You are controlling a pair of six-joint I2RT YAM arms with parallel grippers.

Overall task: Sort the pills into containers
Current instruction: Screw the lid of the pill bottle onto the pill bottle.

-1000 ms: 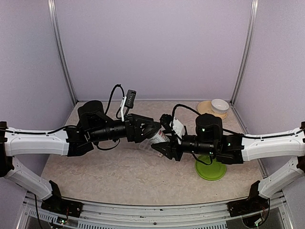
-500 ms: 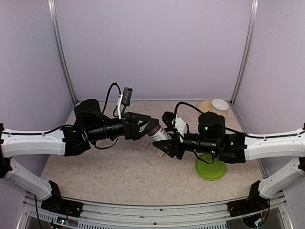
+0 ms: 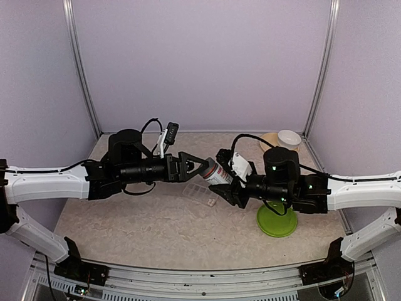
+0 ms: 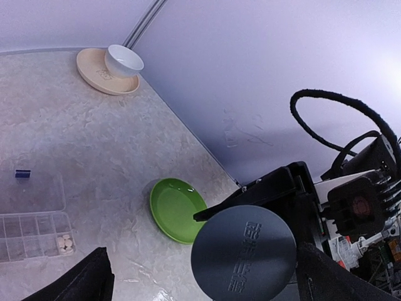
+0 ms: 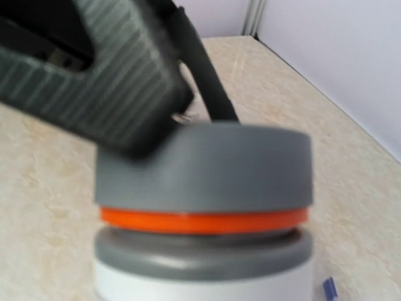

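A white pill bottle [image 3: 219, 174] with a grey cap [image 4: 243, 256] and an orange ring [image 5: 203, 221] hangs tilted above the table, my right gripper [image 3: 224, 183] shut on its body. The right wrist view shows no fingers of that gripper. My left gripper [image 3: 205, 169] stands open, facing the cap end on, its fingers [image 4: 84, 282] on either side of the cap and apart from it. Below lies the clear pill box [image 3: 202, 194] with its containers [image 4: 34, 226]; a few white pills [image 4: 64, 241] sit in one end compartment.
A green plate [image 3: 277, 221] lies under the right arm. A white bowl [image 3: 289, 138] on a tan plate [image 3: 270, 140] stands at the back right corner. Walls close the back and both sides.
The right gripper has carried the bottle a little to the right. The left arm has levelled out and its open gripper now lines up with the cap.
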